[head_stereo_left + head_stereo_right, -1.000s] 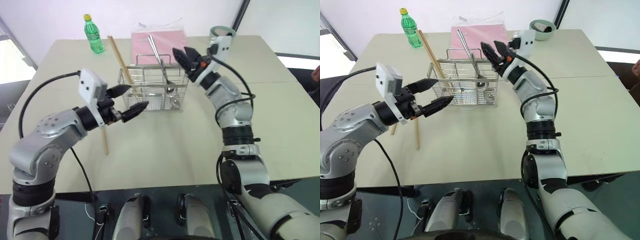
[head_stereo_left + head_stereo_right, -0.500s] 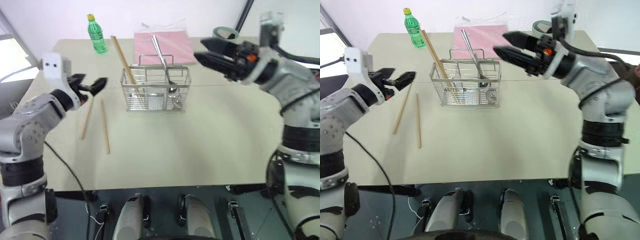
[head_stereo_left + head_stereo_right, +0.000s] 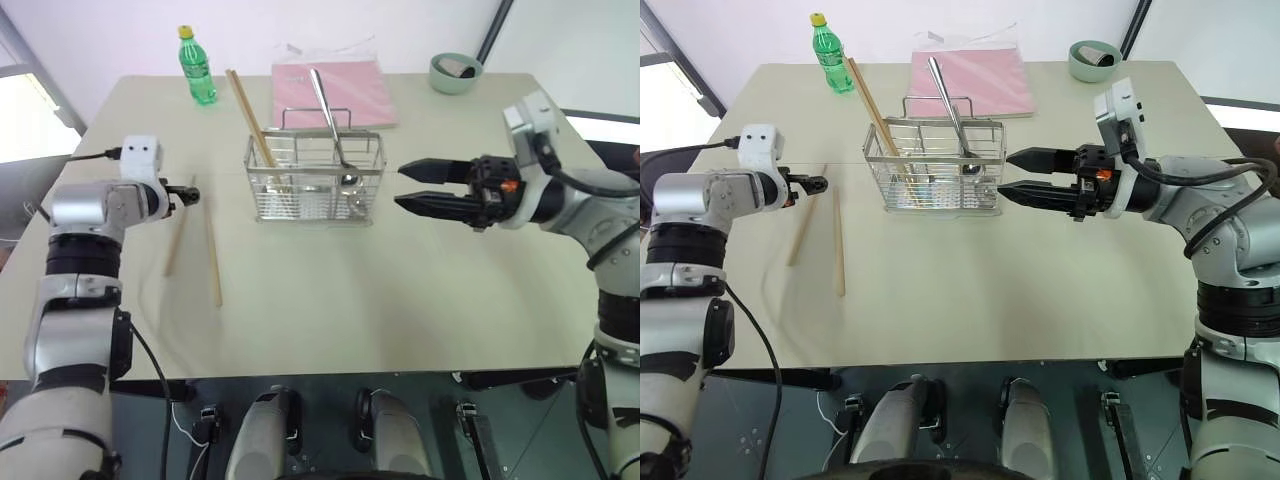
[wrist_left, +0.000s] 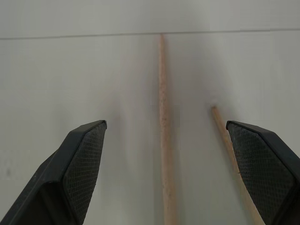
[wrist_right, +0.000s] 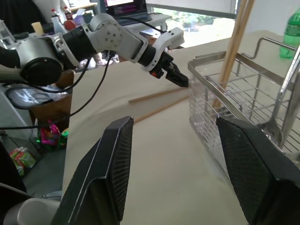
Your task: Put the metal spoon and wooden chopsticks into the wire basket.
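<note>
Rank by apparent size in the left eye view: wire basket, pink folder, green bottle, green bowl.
1. pink folder and wire basket: look about alike, and the basket sits nearer the camera, so no firm order.
3. green bottle and green bowl: the bottle taller, the bowl wider, too close to rank.

Silver wire basket, light-brown wooden chopsticks, green bottle, pink folder.

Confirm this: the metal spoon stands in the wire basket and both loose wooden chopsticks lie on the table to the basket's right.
Wrong side. The left eye view shows the two loose wooden chopsticks on the table to the left of the wire basket; the metal spoon does stand in it.
</note>
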Controlling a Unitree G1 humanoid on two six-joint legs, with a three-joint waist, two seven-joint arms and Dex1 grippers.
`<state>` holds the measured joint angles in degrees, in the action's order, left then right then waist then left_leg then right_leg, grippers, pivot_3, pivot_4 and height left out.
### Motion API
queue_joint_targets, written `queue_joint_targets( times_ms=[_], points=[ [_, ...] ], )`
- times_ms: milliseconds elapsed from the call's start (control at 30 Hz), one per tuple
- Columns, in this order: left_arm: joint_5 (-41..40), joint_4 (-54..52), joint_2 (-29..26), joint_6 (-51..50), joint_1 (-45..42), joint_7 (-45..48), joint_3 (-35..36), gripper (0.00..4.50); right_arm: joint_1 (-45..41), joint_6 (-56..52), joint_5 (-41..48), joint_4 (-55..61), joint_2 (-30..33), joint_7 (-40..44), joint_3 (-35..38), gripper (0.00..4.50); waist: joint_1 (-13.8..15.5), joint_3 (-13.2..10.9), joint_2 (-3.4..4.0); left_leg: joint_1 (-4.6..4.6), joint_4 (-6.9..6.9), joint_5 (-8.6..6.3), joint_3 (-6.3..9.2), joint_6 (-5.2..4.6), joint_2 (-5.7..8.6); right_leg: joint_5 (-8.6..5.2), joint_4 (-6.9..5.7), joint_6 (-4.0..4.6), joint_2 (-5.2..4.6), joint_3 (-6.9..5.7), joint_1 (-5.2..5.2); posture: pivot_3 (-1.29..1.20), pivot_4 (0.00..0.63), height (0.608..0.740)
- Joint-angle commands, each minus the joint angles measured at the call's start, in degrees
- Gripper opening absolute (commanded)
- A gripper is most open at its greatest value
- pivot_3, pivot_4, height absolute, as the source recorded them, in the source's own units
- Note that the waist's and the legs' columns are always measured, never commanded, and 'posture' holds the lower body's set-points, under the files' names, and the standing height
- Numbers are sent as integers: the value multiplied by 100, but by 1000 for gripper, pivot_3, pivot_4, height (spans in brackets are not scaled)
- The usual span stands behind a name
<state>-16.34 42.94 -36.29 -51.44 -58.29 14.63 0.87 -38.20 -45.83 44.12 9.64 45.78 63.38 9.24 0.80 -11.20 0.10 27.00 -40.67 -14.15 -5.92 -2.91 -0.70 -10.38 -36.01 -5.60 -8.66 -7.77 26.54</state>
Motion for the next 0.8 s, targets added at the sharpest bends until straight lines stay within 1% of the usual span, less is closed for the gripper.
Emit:
queue_joint_targets(
  times_ms=[33,133,233,300,333,367,567,667,800],
  points=[
    [397,644,14,367,-333,111,-44,4298,83,30,121,205,151,-106,326,2858,-5,0,-2,5,0,0,1,0,0,0,-1,0,-1,0,5,0,150,692],
    [641,1314,133,508,-506,142,-64,4298,203,59,77,214,155,-260,414,2858,2,1,-4,7,0,0,2,0,-1,1,-1,0,-1,-1,7,0,150,692],
    [827,1663,202,640,-603,237,-99,4298,225,59,96,226,136,-380,438,2858,-1,2,-3,4,-1,-4,2,-6,0,2,-2,1,-4,0,5,0,150,692],
    [878,1832,248,745,-667,246,-33,3786,235,63,109,232,137,-416,435,2890,5,4,-3,0,-1,-14,4,-21,-1,1,-4,1,-4,-1,3,0,150,692],
    [906,1910,259,810,-704,244,-5,3482,243,61,116,242,140,-419,431,2890,5,4,-3,0,-1,-16,6,-21,0,2,-4,2,-5,-1,3,0,150,692],
    [929,1974,267,862,-736,238,19,3048,251,65,117,250,142,-421,424,2890,-1,5,-3,-1,-1,-17,6,-20,-1,2,-4,2,-6,-1,2,0,150,692],
    [985,2152,257,970,-866,147,157,60,260,87,95,245,150,-419,390,2890,-19,4,-3,-1,-1,-15,3,-22,-2,2,-8,3,-5,0,5,0,150,692],
    [989,2169,200,1058,-875,-2,275,14,249,94,74,212,150,-430,383,2890,-18,4,-3,0,-1,-15,3,-23,-2,2,-8,3,-4,0,6,0,150,692],
    [1026,2128,50,1440,-922,-356,467,14,248,73,84,186,162,-450,403,2890,-19,3,-5,2,-1,-15,3,-24,-3,2,-8,3,-4,0,9,0,150,692]
  ],
)
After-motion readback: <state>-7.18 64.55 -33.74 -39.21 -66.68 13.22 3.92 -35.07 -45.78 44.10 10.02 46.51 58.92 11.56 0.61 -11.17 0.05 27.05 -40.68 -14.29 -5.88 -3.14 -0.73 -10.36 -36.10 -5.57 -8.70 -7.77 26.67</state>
